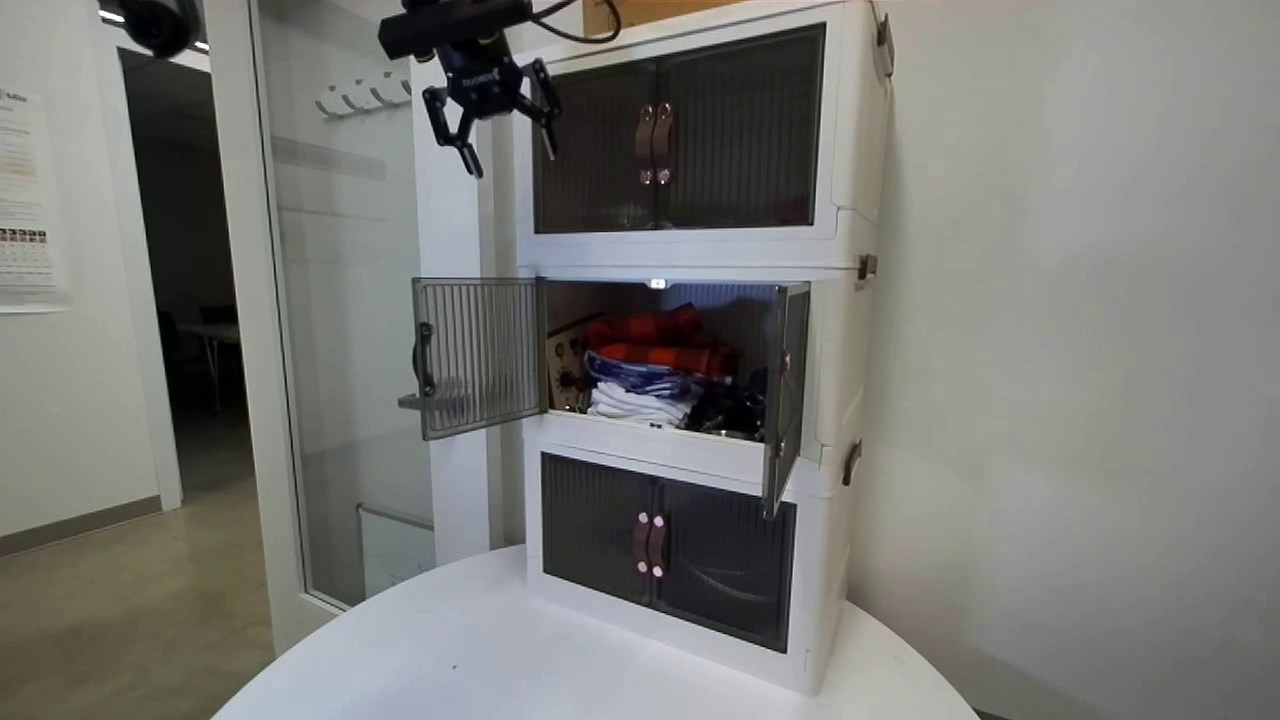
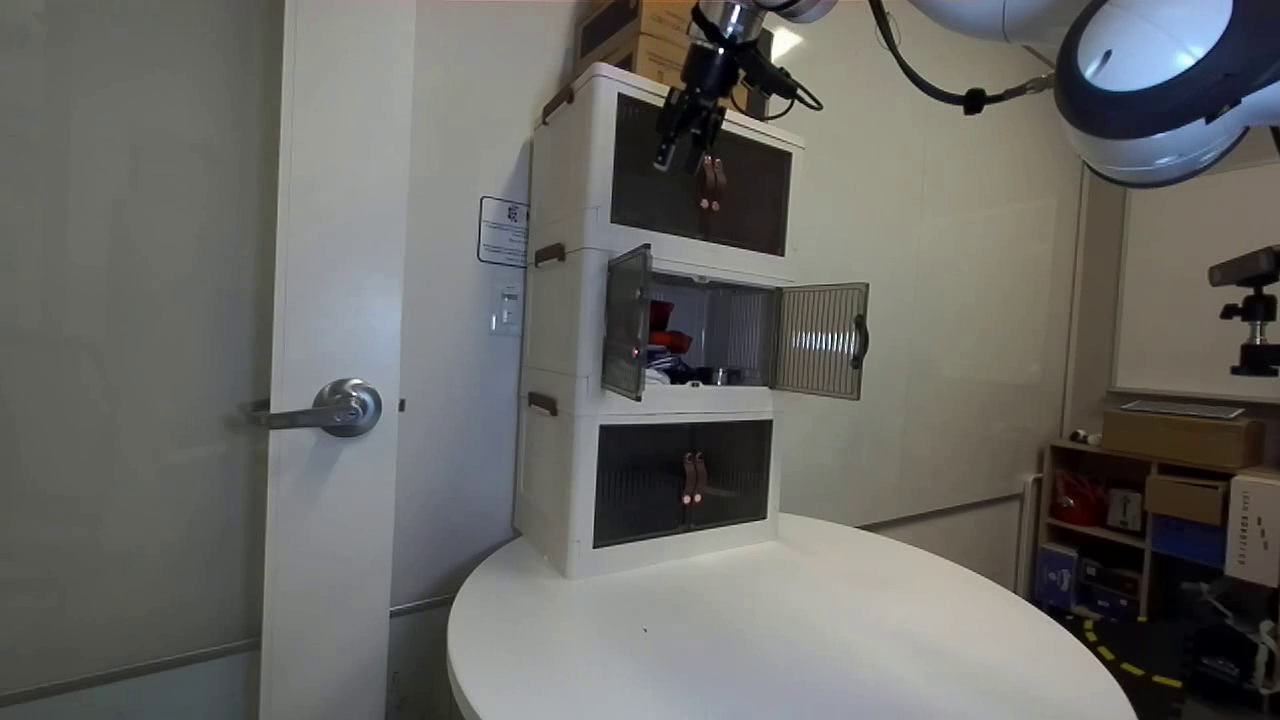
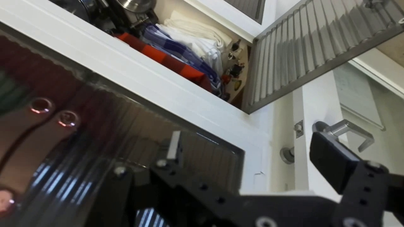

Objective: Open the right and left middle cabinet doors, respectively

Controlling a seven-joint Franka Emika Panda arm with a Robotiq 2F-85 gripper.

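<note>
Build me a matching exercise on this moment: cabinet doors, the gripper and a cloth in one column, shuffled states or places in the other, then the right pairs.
Column one
1. Robotiq gripper
2. Bottom cabinet doors
3. Red checked cloth
4. Middle cabinet doors

Column two
A. Just above the blue cloth
B. Swung open on their hinges
C. Jaws apart, gripping nothing
D. Shut

Right pairs: 1-C, 2-D, 3-A, 4-B
</note>
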